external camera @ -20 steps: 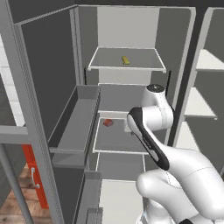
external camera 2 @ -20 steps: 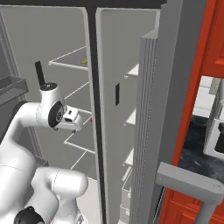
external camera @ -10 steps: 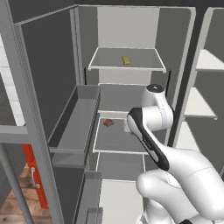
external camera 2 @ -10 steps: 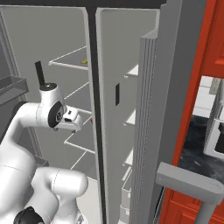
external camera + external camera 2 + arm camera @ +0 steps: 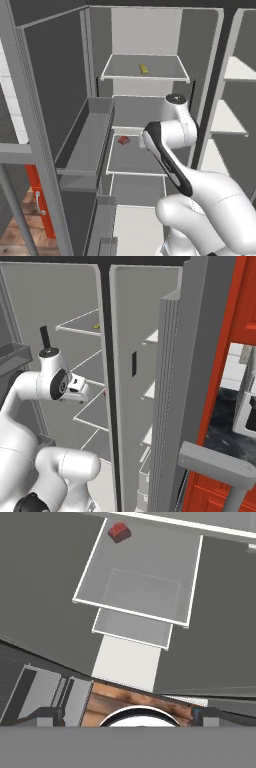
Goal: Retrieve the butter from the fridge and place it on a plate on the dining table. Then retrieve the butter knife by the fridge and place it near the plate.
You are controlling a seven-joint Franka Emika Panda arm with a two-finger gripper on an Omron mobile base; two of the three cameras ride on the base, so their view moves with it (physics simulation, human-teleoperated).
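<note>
Butter (image 5: 144,68) lying mid-shelf on the upper shelf (image 5: 120,75) of the open fridge (image 5: 150,30), untouched. Retrieval step, by judgement: fingers (image 5: 50,714) spread wide, empty, aimed down past a reddish lump (image 5: 119,532) at the middle shelf's back-left corner. Next: raising the hand toward the upper shelf.

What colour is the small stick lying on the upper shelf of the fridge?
The butter is pale yellow, and it shows best in the left base view.
</note>
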